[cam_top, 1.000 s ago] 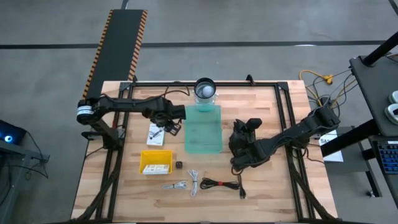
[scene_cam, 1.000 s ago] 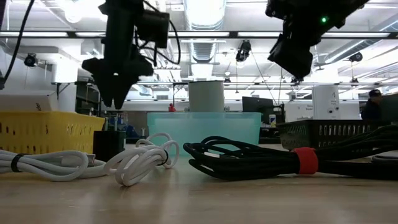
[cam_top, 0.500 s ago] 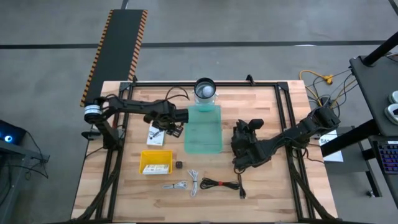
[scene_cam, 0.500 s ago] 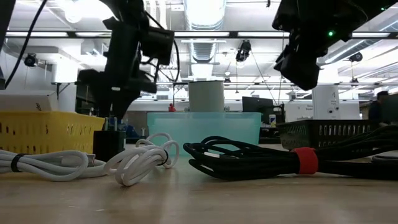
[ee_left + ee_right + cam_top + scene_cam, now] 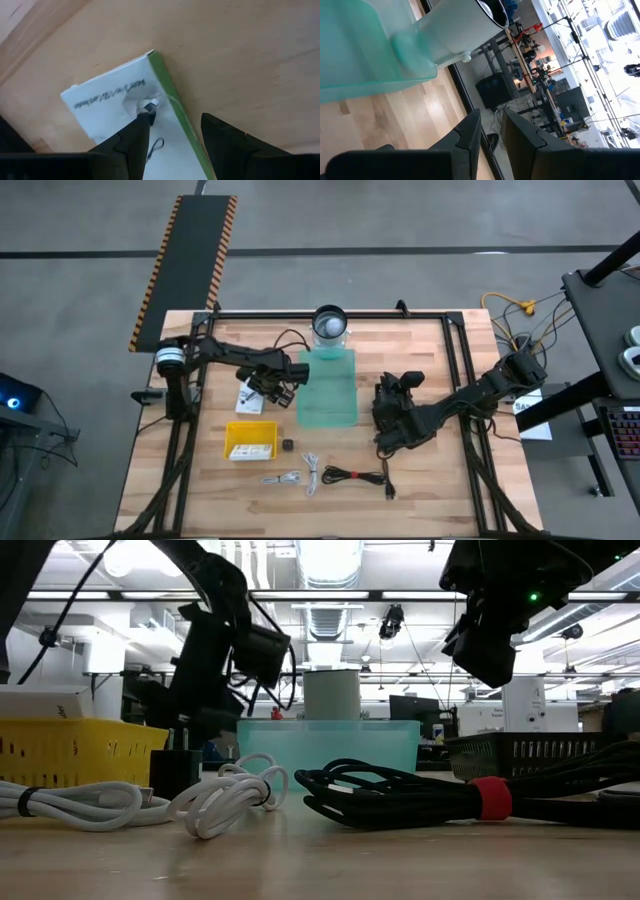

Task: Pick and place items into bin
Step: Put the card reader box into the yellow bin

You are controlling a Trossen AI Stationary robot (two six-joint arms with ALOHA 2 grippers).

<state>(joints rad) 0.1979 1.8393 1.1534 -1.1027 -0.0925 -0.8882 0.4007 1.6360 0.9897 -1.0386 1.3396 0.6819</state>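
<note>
My left gripper [image 5: 172, 131] is down low over a white card [image 5: 120, 112] with a green edge. Its two fingers are open, one tip touching the card's face and the other past the green edge, over the bare wood. It is not holding anything. From above, that card [image 5: 250, 396] lies on the table [image 5: 440, 360], just beside the pale green bin [image 5: 327, 387] and behind the yellow basket [image 5: 251, 440].

My right gripper [image 5: 490, 132] hangs in the air on the other side of the bin, with its fingers a little apart and nothing between them.

Near the front edge lie a tiny black cube [image 5: 288, 445], short white cables [image 5: 296, 476] and a coiled black cable [image 5: 355, 475] with a red band.
</note>
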